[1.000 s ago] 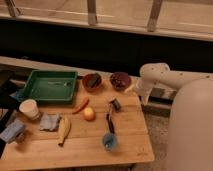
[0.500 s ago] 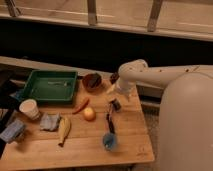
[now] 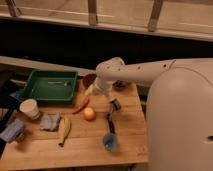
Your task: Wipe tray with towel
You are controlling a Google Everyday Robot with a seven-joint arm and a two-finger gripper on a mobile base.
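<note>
Currently the gripper (image 3: 91, 90) hangs low over the table (image 3: 131, 125) just off the green tray's (image 3: 40, 90) right rim, near a red pepper (image 3: 82, 105) & a brown bowl (image 3: 88, 78) partly hidden by the arm; it's spread open. Towel (image 3: 50, 121) lies crumpled on the wood in front of the tray, not in it, w/ a paper cup (image 3: 30, 108) to its left, a banana (image 3: 64, 129) just beside it & an orange (image 3: 89, 114) further right. Also a blue-headed brush (image 3: 110, 135) & a small dark object (image 3: 115, 104) lie below the arm, and a blue bundle (image 3: 12, 131) sits at the left edge.
</note>
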